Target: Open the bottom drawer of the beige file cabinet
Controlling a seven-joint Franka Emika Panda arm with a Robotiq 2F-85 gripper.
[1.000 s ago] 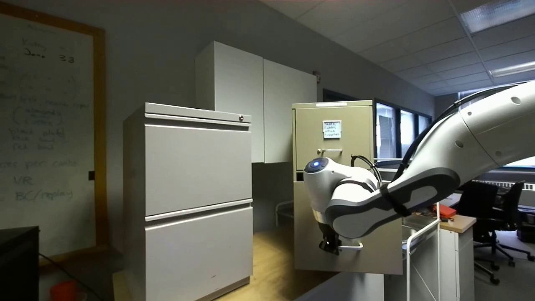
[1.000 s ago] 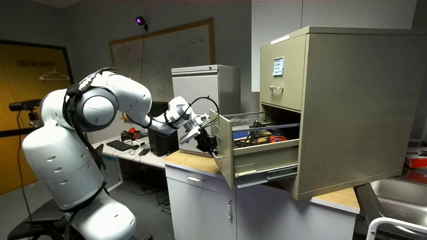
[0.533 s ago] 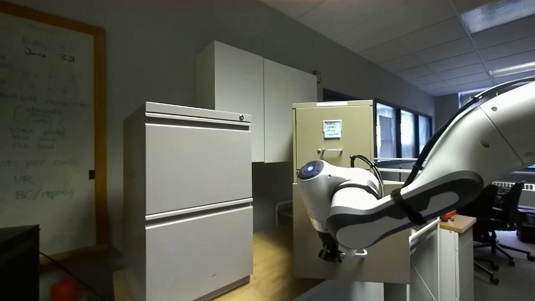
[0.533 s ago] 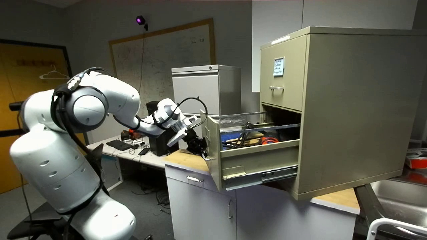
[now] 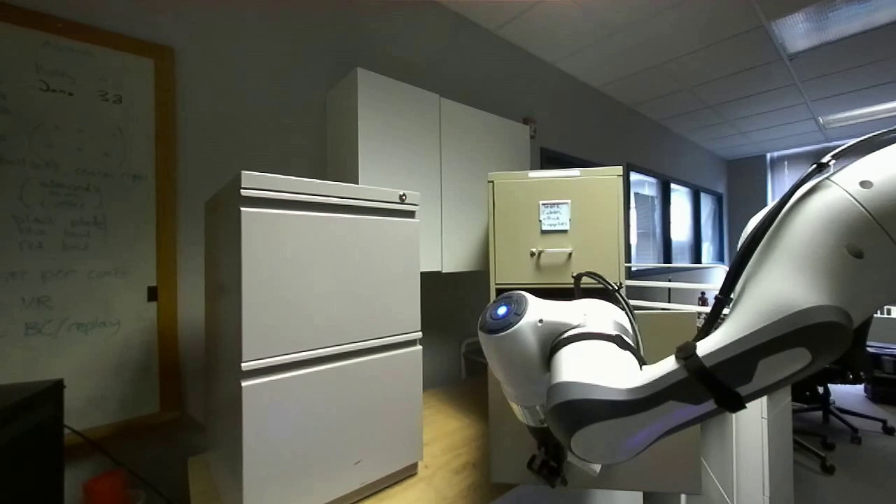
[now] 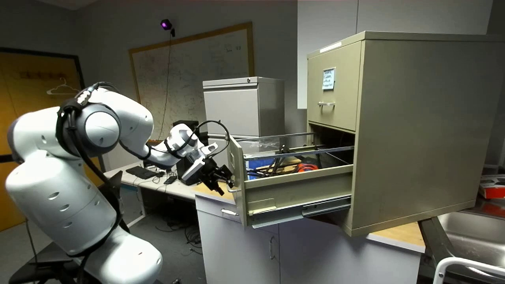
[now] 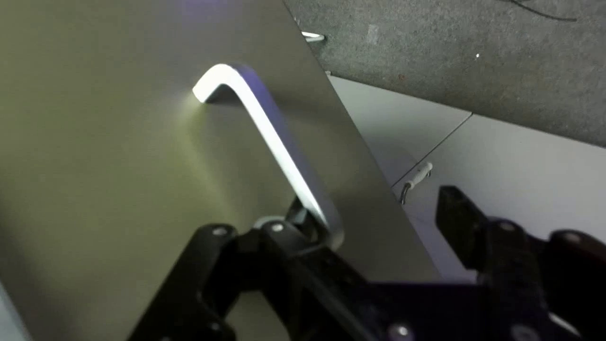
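Observation:
The beige file cabinet (image 6: 418,130) carries a paper label on its upper drawer front. Its bottom drawer (image 6: 300,193) is pulled far out, with tools and cables visible inside. In the wrist view the silver handle (image 7: 279,147) runs slantwise across the drawer front (image 7: 118,166). My gripper (image 7: 382,215) stands open at the handle's lower end. One finger (image 7: 303,237) is partly behind the handle, while the opposite finger (image 7: 459,227) is well apart from it. Whether the near finger touches the handle I cannot tell. In an exterior view the gripper (image 6: 225,187) is just in front of the drawer front.
A pale grey two-drawer cabinet (image 5: 329,280) stands on the wooden countertop (image 5: 455,434) beside the beige cabinet. Below the pulled-out drawer are white base cupboards (image 6: 240,248). A sink (image 6: 469,232) and a white rail (image 6: 465,262) lie beyond the beige cabinet.
The bottom drawer has come further out of the cabinet as the arm drew back. Between half a second ago and now the fingers have spread, letting go of the handle.

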